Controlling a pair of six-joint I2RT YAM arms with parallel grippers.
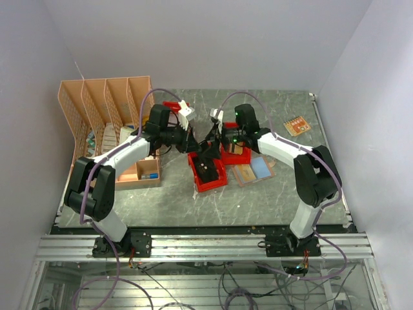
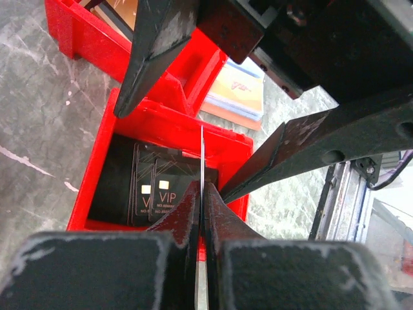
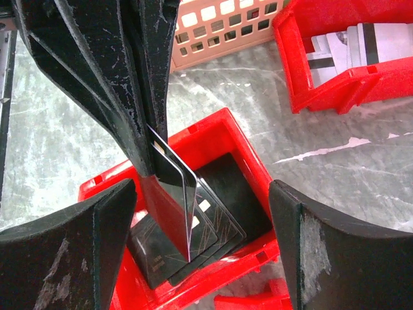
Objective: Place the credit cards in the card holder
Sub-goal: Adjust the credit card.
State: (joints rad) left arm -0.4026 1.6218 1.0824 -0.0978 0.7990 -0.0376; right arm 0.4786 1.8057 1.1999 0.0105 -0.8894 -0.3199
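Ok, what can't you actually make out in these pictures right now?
- Thin card pinched in the left gripper: edge-on in left wrist view, face unreadable.
- Black VIP cards in red plastic bin: count and print cut off by that gripper.
- Tan leather card holder: too small in top view; contents unclear.

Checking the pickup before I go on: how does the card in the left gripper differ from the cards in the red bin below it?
The held card stands on edge, pinched in the left gripper; the bin cards lie flat. The held card is clamped between fingers; the bin cards rest loose on the red bin floor, overlapping. The bin cards show VIP lettering; the held card's print is unreadable. Both look dark and alike in shape.
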